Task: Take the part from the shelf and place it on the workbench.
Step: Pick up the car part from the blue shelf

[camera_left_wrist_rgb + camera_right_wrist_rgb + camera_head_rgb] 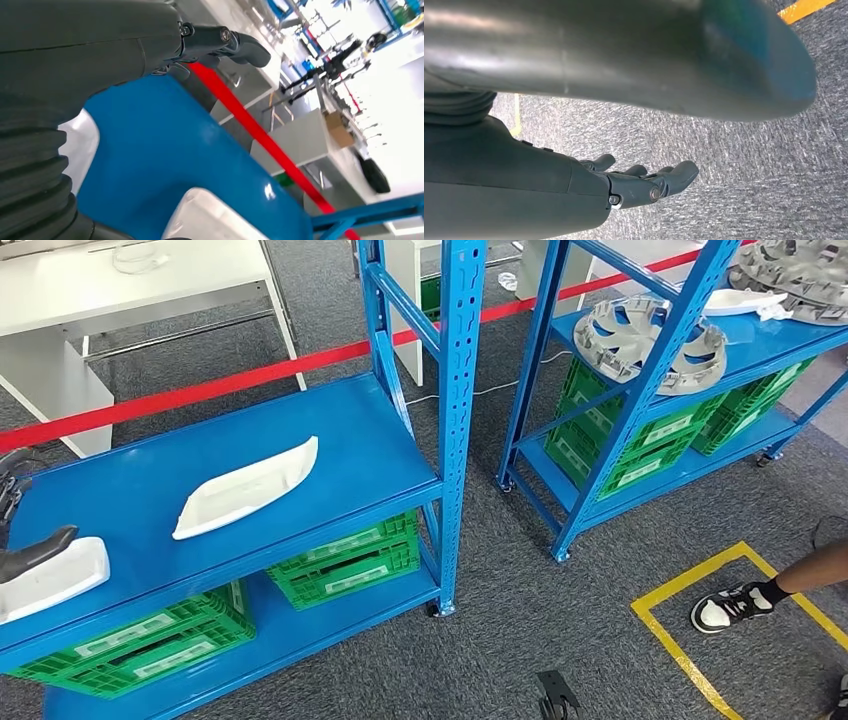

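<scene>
**Left hand at the part; lifting and carrying not yet done**

The left hand (25,540) is seen at the near end of the blue shelf (330,430), with a dark finger laid over the edge of a white part (50,580) that rests flat on the shelf board. In the left wrist view the fingers (235,42) are stretched out above the board, and white plastic is seen beneath and beside the palm; whether anything is actually clasped cannot be told. A second white part (245,490) lies further along the board, well beyond the fingertips and untouched.

The right hand (644,182) hangs over grey carpet, its fingers loosely apart around nothing.

By this showing, the task is judged to be at its start: no part has been raised, and the grasp, lift and setting down on the workbench remain.

White labels are fixed to the green crates (345,560) under the shelf, but no writing on them can be read.
</scene>
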### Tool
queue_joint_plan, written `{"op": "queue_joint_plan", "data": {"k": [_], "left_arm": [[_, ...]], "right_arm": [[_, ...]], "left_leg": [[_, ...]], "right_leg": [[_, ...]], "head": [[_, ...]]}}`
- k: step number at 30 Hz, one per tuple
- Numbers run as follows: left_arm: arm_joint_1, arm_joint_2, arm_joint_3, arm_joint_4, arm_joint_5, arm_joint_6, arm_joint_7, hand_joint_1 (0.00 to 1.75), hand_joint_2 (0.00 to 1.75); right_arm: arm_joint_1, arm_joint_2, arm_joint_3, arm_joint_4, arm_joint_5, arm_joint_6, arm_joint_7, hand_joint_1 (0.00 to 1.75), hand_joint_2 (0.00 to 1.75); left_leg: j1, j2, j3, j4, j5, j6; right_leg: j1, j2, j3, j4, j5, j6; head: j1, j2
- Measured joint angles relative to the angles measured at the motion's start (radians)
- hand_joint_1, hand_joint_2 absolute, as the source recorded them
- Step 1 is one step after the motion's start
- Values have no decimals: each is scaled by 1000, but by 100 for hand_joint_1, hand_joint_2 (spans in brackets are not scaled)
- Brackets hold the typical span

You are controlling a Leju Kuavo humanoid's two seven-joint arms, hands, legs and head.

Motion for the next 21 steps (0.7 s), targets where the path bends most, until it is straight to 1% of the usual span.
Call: {"op": "queue_joint_plan", "data": {"k": [5, 9, 12, 18, 21], "left_arm": [[17, 16, -3, -8, -37, -26, 0, 0, 175], [21, 25, -23, -6, -109, -11, 0, 0, 175], [20, 25, -53, 3, -176, 28, 0, 0, 175], [4, 10, -137, 40, -333, 162, 22, 0, 175], [-7, -1, -183, 58, -384, 190, 40, 0, 175]], "right_arm": [[0, -4, -11, 0, 0, 4, 0, 0, 0], [0, -6, -14, 0, 0, 4, -2, 0, 0], [-1, -6, -15, 0, 1, 4, -4, 0, 0], [-1, -8, -21, 0, 2, 3, -5, 0, 0], [-1, -9, -23, 0, 3, 2, -4, 0, 0]], "left_leg": [[0, 0, -4, 1, -1, 2], [-1, 0, -6, 1, -2, 2], [-1, 0, -5, 1, -2, 2], [-1, 0, 3, 1, -2, 2], [-1, 0, 3, 1, -2, 2]], "right_leg": [[0, 0, 1, 0, 0, 1], [-1, 0, 2, -1, -1, 2], [-1, -1, 2, -1, -1, 1], [-1, 0, 2, -1, -1, 1], [-1, 0, 2, -1, -1, 2]], "head": [[0, 0], [0, 0], [0, 0], [0, 0], [0, 0]]}}
